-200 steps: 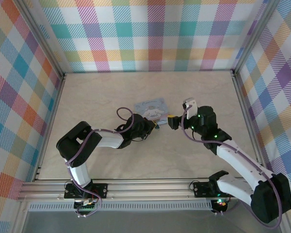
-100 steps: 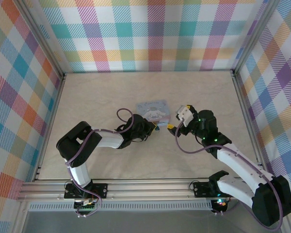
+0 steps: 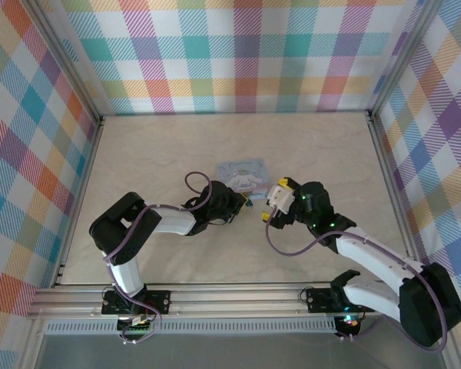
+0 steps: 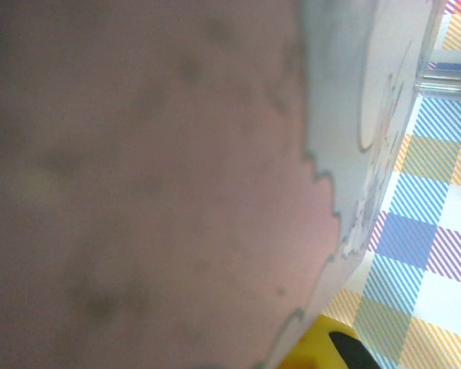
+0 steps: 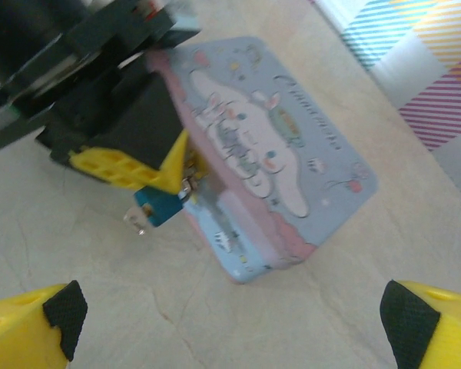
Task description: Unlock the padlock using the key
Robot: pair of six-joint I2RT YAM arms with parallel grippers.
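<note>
Tin box (image 3: 242, 171), top view: lies mid-table (image 3: 154, 154), with bare surface toward 12 and 9 o'clock and the walls well apart. The right gripper (image 3: 275, 200), jaws spread wide, has swung nearer to the tin box's 5 o'clock, probably to brace it.

Left wrist view: blurred, with the tin box's pale face at 1 o'clock.

Right wrist view: the left gripper (image 5: 177, 173) is clamped on the padlock (image 5: 157, 206) at the tin box's latch edge; the key seems already inserted.

White-and-black arms (image 3: 165, 223), purple cables (image 3: 187, 178), yellow fingers (image 5: 15, 327) — black pads (image 5: 63, 307)
</note>
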